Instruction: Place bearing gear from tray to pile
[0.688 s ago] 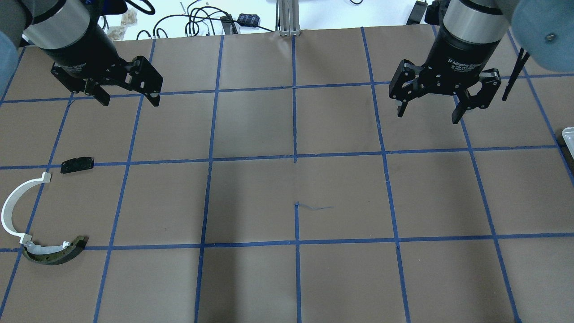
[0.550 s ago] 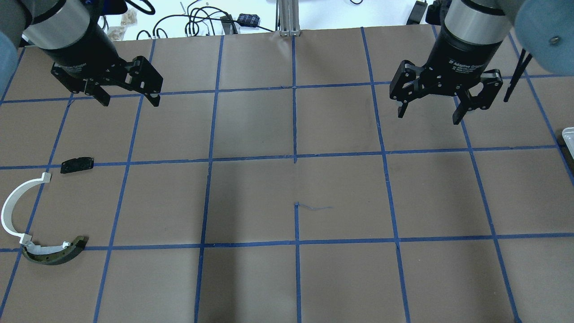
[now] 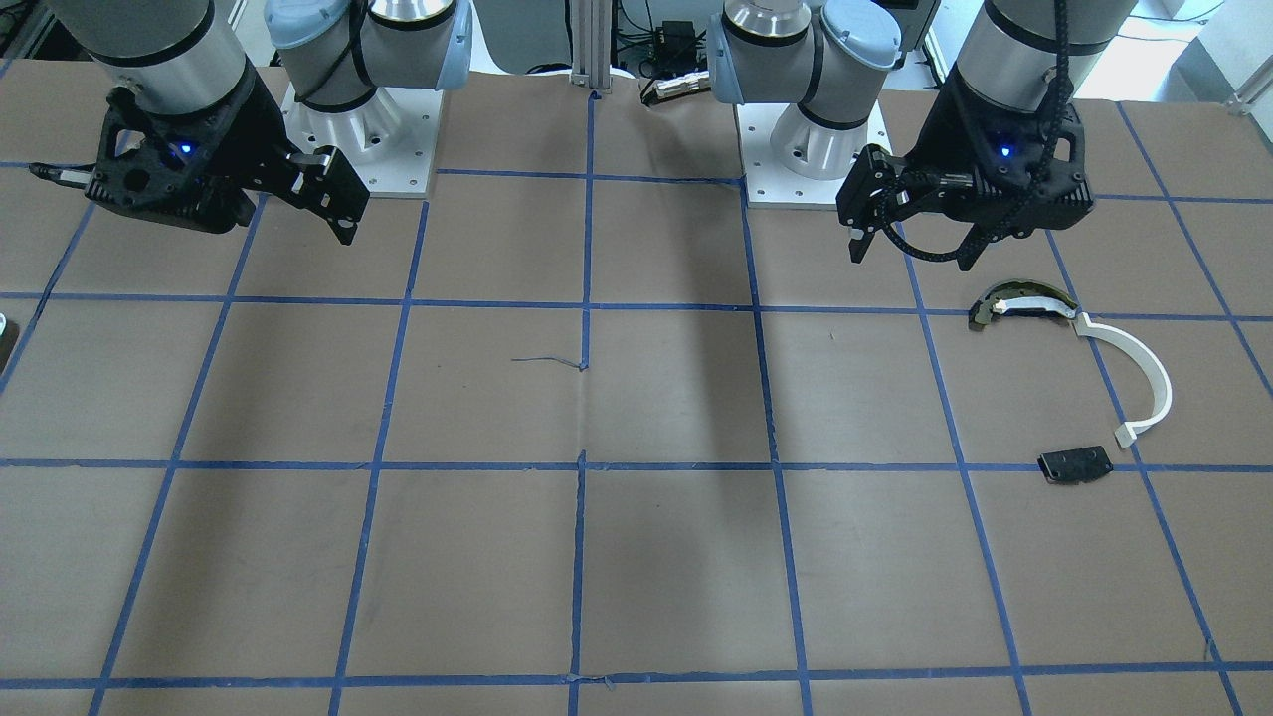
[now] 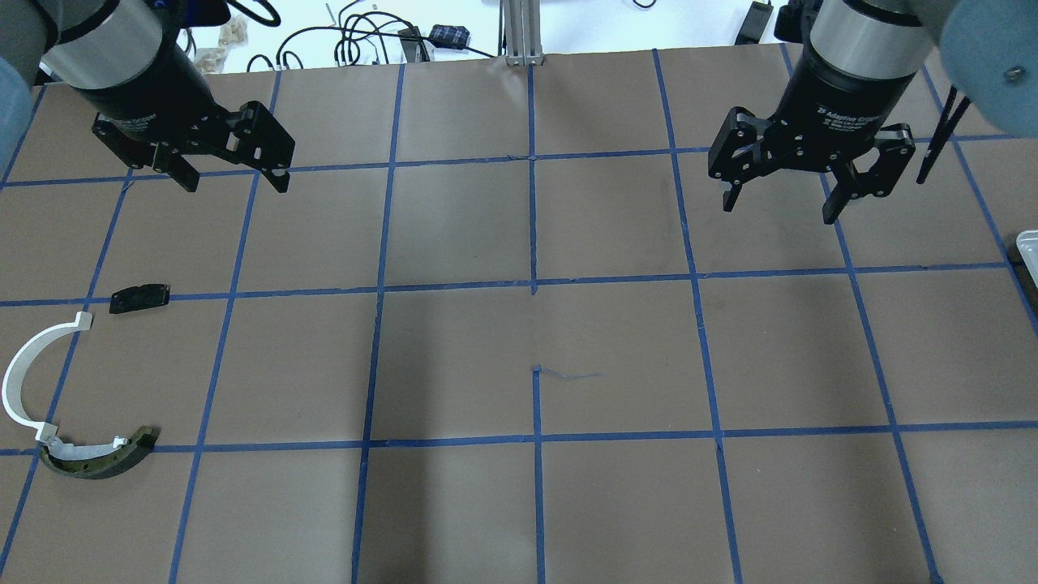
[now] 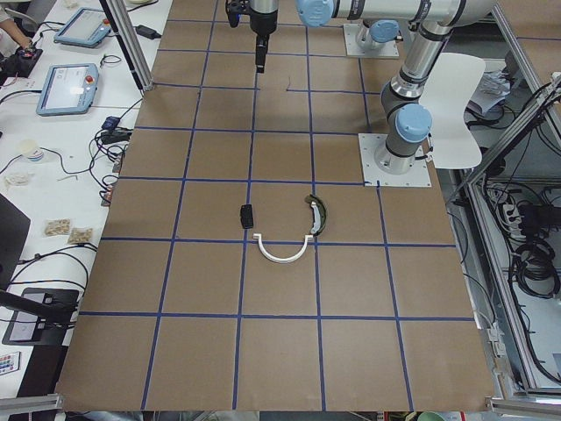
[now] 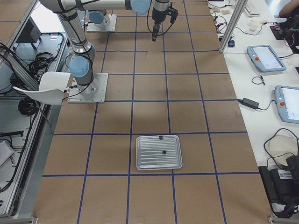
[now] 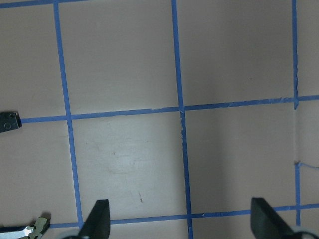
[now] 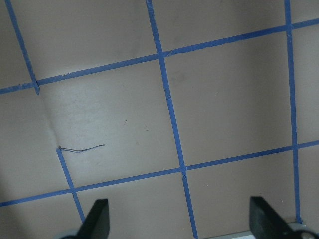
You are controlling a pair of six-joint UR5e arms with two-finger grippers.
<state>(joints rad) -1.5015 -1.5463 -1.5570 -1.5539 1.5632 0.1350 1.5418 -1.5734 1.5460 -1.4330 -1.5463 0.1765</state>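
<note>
Parts of the pile (image 4: pixel 49 435) lie loose by the desk's left edge: a small black plate (image 4: pixel 139 298), a thin white arc (image 4: pixel 8 383) and, touching the arc's end, a dark olive-and-white curved piece (image 4: pixel 93 469). Over the desk's left half hangs the left gripper (image 4: pixel 235 183), jaws spread wide with nothing between them. Over the right half hangs the right gripper (image 4: pixel 778 208), equally wide and empty. White lettering on its body begins "2F Adaptive"; the rest is too small to read. Near the desk's right edge lies the ribbed metal tray (image 6: pixel 149 161). Two small dark parts (image 6: pixel 164 152) sit in it, too small to tell which is the bearing gear. Both lie well apart from either gripper's fingers (image 4: pixel 835 203).
</note>
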